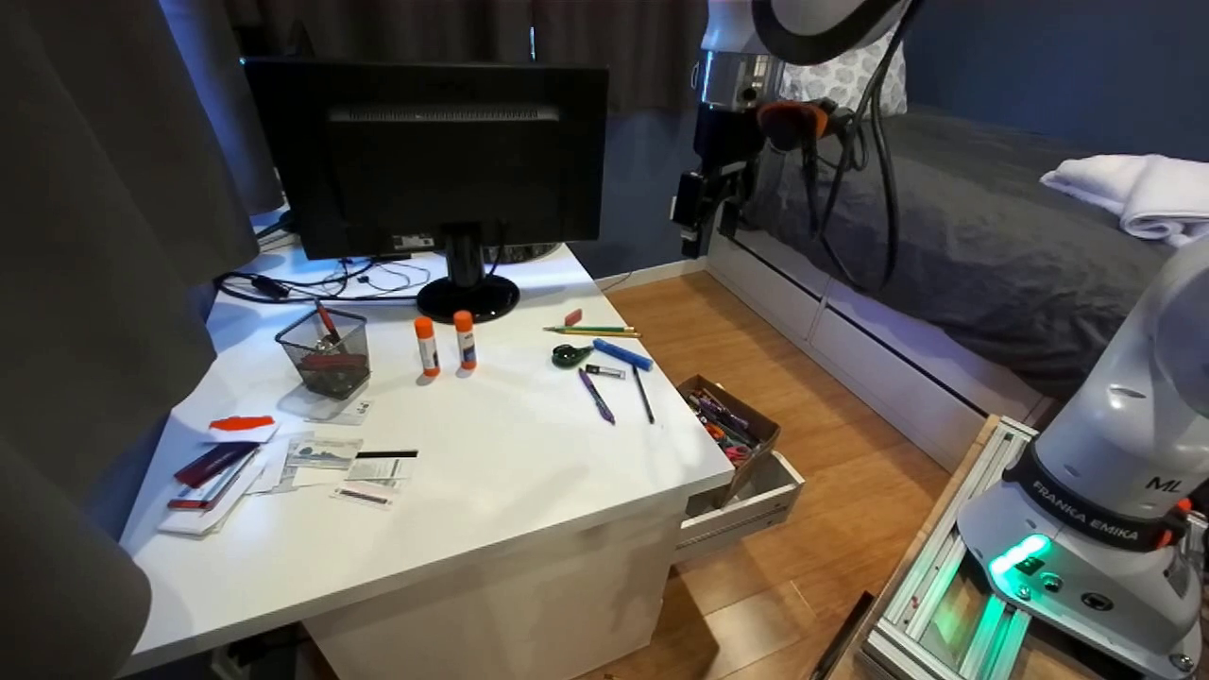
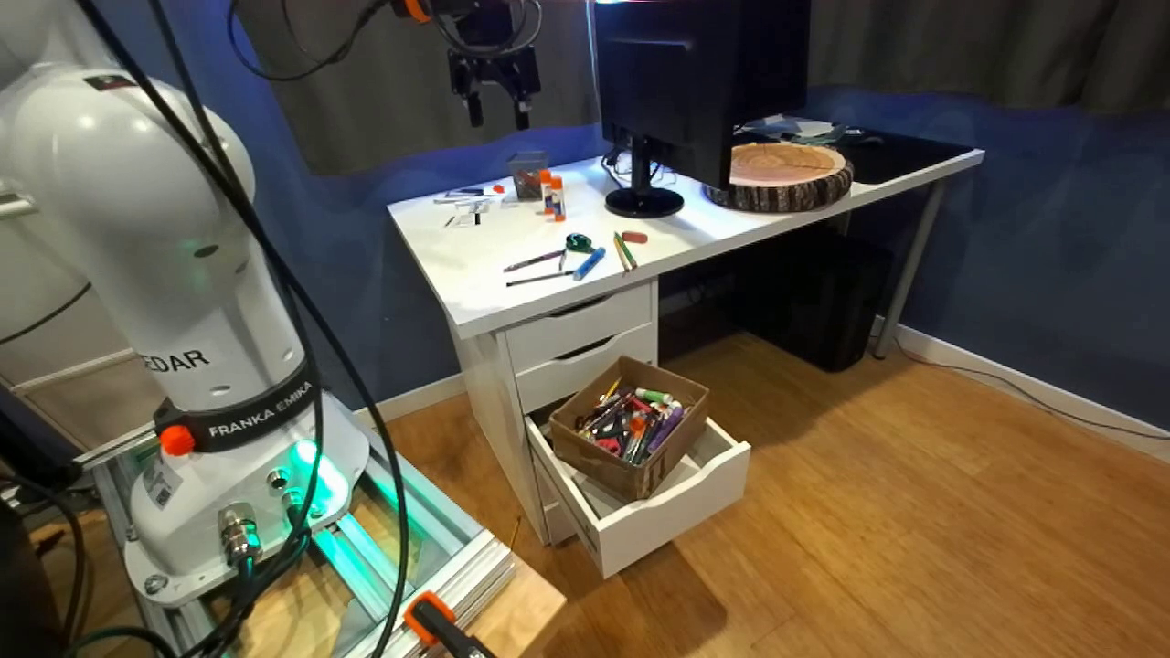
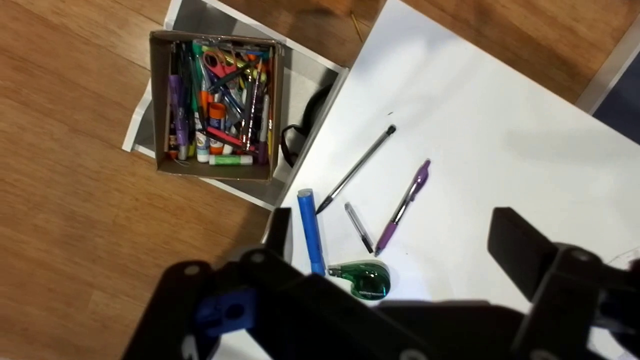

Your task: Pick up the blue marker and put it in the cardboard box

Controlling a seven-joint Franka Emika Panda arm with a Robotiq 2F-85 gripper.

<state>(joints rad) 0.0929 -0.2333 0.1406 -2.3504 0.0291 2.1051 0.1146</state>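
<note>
The blue marker (image 1: 622,355) lies on the white desk near its edge. It also shows in an exterior view (image 2: 590,263) and in the wrist view (image 3: 311,232), where its lower end meets the gripper's dark outline. The brown cardboard box (image 2: 594,464) stands tilted in an open drawer below the desk top, full of pens, scissors and glue sticks. It shows in the wrist view (image 3: 161,100) at the upper left and in an exterior view (image 1: 763,446). My gripper (image 2: 499,114) is open and empty, high above the desk. In the wrist view (image 3: 392,220) its fingers are wide apart.
Beside the marker lie a dark pen (image 3: 356,170), a purple pen (image 3: 402,207), a small clear tube (image 3: 358,226) and a green correction tape (image 3: 367,281). Two glue sticks (image 1: 466,342), a mesh cup (image 1: 326,354) and a monitor (image 1: 425,161) stand on the desk. The drawer (image 2: 676,521) juts out.
</note>
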